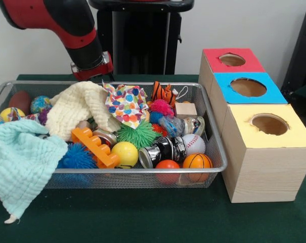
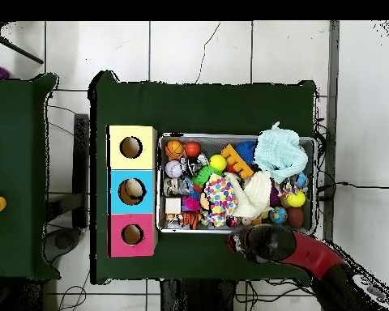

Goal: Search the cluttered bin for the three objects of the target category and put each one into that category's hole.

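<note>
The red and black arm reaches down at upper left of the front view; its hand (image 1: 92, 76) sits behind the wire mesh bin's (image 1: 213, 136) far rim, and I cannot tell its opening. The bin, on the green surface (image 1: 142, 217), holds balls and cloths. Three wooden boxes with red, blue and yellow holed tops (image 1: 266, 126) stand at right

Three wooden boxes stand in a row beside the bin, one red-topped (image 1: 232, 59), one blue-topped (image 1: 248, 87), one yellow-topped (image 1: 268, 125), each with a single round hole. In the one wire bin (image 1: 213, 147) I count three cloths: a mint one (image 1: 21, 164), a cream one (image 1: 77, 106), a polka-dot one (image 1: 126, 104). One orange toy block (image 1: 94, 147), one baseball (image 1: 194, 144), one small basketball (image 1: 197, 162).
</note>
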You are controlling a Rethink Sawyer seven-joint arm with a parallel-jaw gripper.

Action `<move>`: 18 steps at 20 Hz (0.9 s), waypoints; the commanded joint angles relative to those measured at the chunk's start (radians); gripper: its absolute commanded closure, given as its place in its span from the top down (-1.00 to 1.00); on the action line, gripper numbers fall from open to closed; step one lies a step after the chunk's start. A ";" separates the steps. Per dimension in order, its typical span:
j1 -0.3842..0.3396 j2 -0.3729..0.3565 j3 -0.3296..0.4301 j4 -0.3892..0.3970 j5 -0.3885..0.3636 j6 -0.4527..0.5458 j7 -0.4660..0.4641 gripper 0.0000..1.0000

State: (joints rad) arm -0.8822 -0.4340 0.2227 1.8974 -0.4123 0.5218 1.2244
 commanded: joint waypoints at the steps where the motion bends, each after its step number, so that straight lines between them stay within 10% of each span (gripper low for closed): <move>1: 0.011 0.048 0.120 -0.200 -0.037 0.001 -0.048 1.00; 18: 0.017 0.139 0.082 -0.224 -0.031 -0.048 0.018 1.00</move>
State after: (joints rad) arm -0.8818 -0.4326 0.2247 1.8905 -0.4173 0.5376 1.2244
